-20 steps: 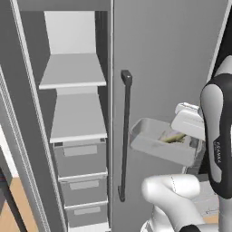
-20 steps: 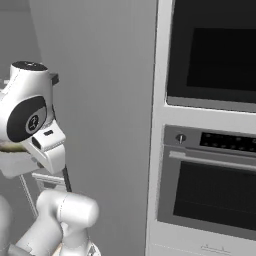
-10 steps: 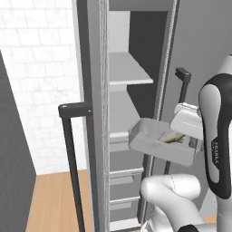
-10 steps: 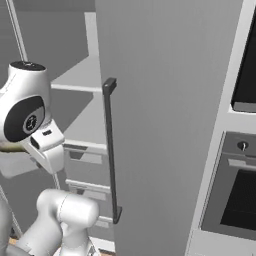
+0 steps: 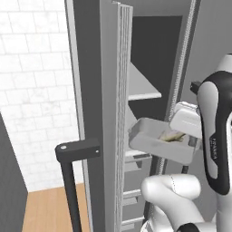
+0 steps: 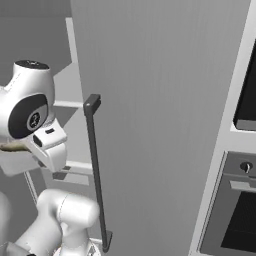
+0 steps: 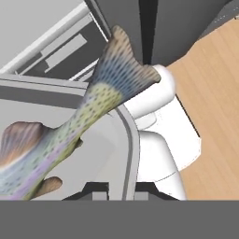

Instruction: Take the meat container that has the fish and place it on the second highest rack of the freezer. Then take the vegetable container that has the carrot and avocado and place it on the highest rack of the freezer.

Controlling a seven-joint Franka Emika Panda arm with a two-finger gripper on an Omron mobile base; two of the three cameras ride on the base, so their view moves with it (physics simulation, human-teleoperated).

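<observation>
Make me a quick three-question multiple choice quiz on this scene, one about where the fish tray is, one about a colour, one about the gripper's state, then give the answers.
1. Where is the meat container?
A. Held up in the air beside the freezer shelves
B. Lying on the wooden floor
C. Resting inside the oven

2. What colour is the freezer's bar handle?
A. White
B. Black
C. Orange

3. How is the gripper just now?
A. Wide open, away from everything
B. Shut on the carrot
C. Shut on the tray's rim

Answers:
1 A, the left base view shows the tray off every shelf, carried at the arm's end.
2 B, the long bar is dark in the right base view.
3 C, the hand view shows the fingertips either side of the rim, with the fish lying in the tray.
</observation>
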